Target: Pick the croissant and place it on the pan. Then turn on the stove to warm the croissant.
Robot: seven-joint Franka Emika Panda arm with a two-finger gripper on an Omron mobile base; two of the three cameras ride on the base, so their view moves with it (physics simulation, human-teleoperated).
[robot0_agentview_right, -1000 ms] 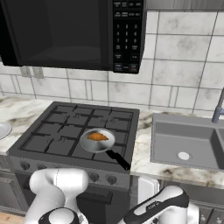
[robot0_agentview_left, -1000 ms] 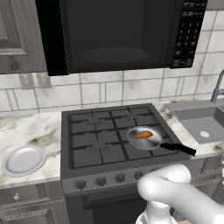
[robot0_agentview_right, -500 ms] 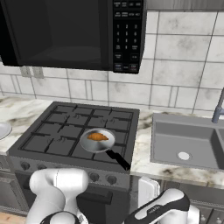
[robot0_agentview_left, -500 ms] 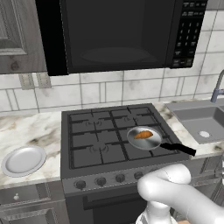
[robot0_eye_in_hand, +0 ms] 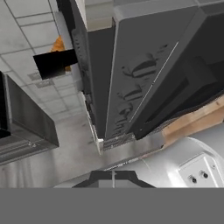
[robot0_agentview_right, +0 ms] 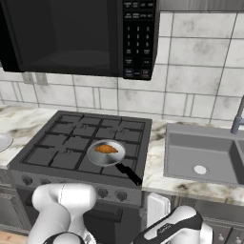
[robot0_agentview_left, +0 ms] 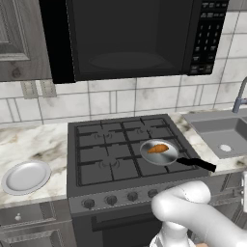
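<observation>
Left base view: croissant (robot0_agentview_left: 157, 148) lies inside pan (robot0_agentview_left: 159, 152) on stove (robot0_agentview_left: 120, 159) front-right burner | pan's black handle points right toward sink (robot0_agentview_left: 222, 135) | plate (robot0_agentview_left: 25, 176) on left counter | claw state: cannot tell

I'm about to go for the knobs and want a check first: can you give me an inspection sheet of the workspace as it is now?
Surface: marble counter on both sides of the stove.
Job's things: croissant lies in the pan, which sits on the front right burner, black handle pointing right over the stove's edge. Knobs in a row on the front; no flame seen.
Clutter: plate on the counter left of the stove.
Grippers: fingertips cannot be made out; state cannot tell.
Cables: nothing seen.
Surroundings: microwave above the stove, sink and faucet to the right, tiled wall behind.
</observation>
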